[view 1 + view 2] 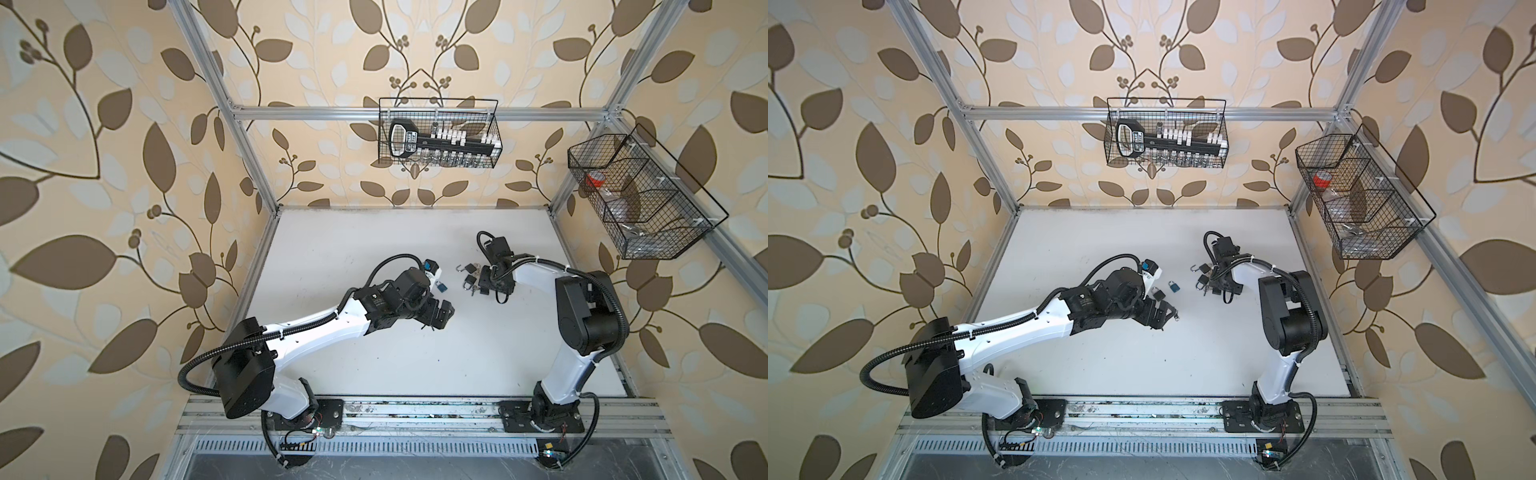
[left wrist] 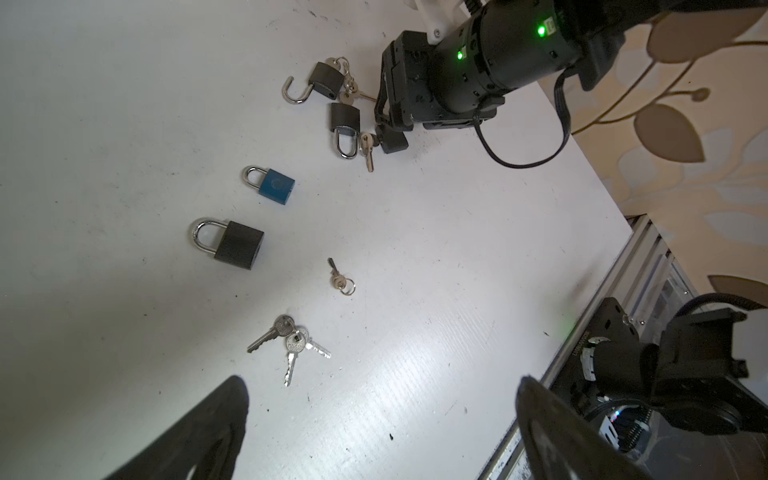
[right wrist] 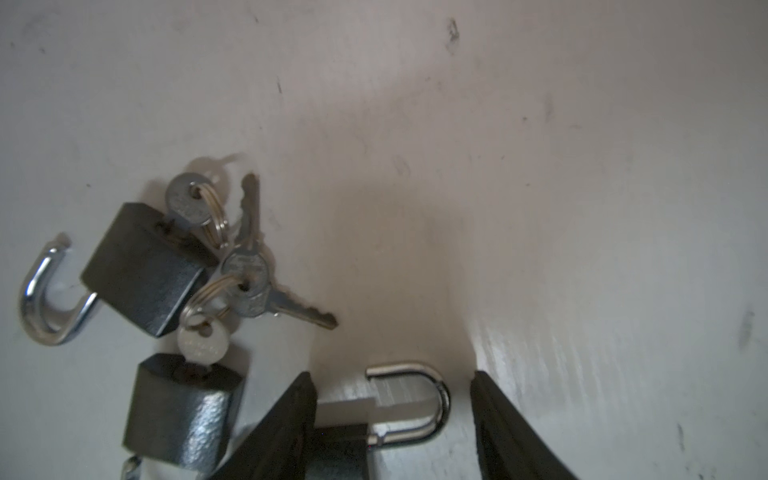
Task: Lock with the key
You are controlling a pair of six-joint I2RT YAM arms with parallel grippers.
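"Has the right gripper (image 3: 391, 376) got that padlock (image 3: 444, 399)?"

"No. Its fingers stand part-open astride it, and one hides half the body."

"And the keys?"

"A loose bunch of keys (image 2: 291, 338) lies on the table (image 2: 457, 249) near the left gripper (image 2: 382, 384), which is spread wide and empty."

beige leaf-patterned wallpaper (image 1: 104, 124) behind an aluminium frame (image 1: 311, 113), scuffed white tabletop (image 1: 374, 365)

An open black padlock (image 3: 141, 270) lies flat on the bench (image 3: 540, 166), shackle swung out, ringed key (image 3: 189, 203) in its keyhole; just beside it, an open black padlock (image 3: 178, 411), also keyed.
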